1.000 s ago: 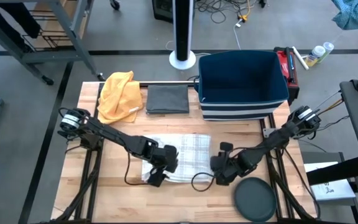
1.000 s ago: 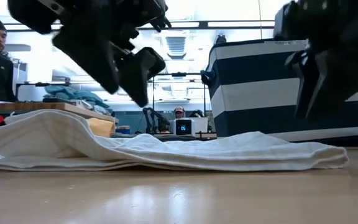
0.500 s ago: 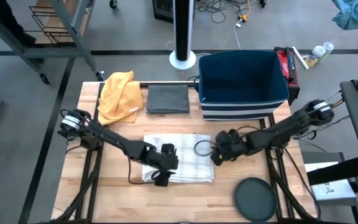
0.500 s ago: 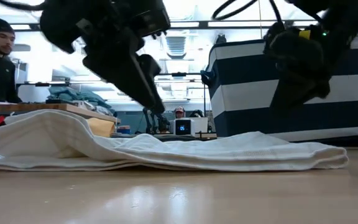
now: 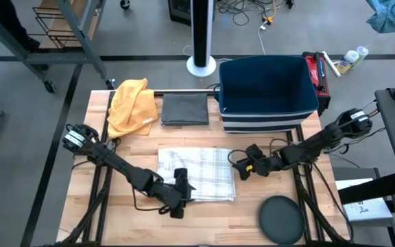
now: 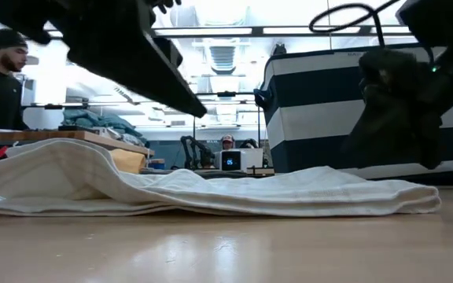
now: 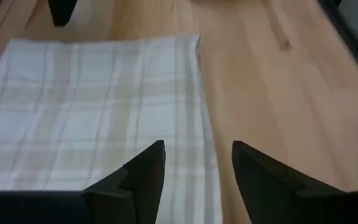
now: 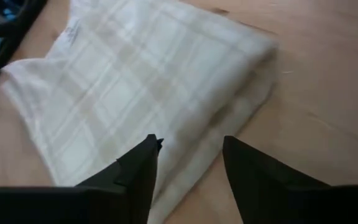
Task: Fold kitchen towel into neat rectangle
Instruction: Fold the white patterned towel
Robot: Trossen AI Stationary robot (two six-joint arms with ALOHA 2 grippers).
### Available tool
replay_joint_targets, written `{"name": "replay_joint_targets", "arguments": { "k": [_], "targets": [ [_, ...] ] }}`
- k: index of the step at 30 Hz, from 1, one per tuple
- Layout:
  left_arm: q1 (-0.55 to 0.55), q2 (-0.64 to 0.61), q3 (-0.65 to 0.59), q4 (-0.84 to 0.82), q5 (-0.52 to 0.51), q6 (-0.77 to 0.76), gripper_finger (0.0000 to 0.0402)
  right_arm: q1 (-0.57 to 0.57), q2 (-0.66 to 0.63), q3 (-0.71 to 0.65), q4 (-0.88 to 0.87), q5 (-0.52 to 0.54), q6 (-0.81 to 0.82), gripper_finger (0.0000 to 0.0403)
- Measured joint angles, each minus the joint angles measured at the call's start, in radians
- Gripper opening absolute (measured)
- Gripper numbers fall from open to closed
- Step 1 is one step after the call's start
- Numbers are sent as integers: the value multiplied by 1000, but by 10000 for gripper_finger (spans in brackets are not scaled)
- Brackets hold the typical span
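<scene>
The kitchen towel (image 5: pixel 195 173), white with a faint plaid pattern, lies folded into a flat rectangle on the wooden table (image 5: pixel 125 147), in front of the striped navy bin (image 5: pixel 267 96). One folded edge sits thicker and slightly raised. The left gripper (image 5: pixel 182 194) is at the towel's near-left corner, away from the bin, jaws parted with a clear gap and holding nothing. The right gripper (image 5: pixel 241 165) is just beside the towel's right edge, jaws likewise parted and empty.
</scene>
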Motion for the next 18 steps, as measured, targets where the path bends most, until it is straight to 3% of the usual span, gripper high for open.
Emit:
{"name": "replay_joint_targets", "arguments": {
  "k": [8,18],
  "targets": [
    [-2,0,0,30,-1,-29,171,-8,85,2,124,-6,-48,181],
    [-2,0,0,57,-34,-47,169,-56,201,70,126,-7,-83,176]
  ]
}}
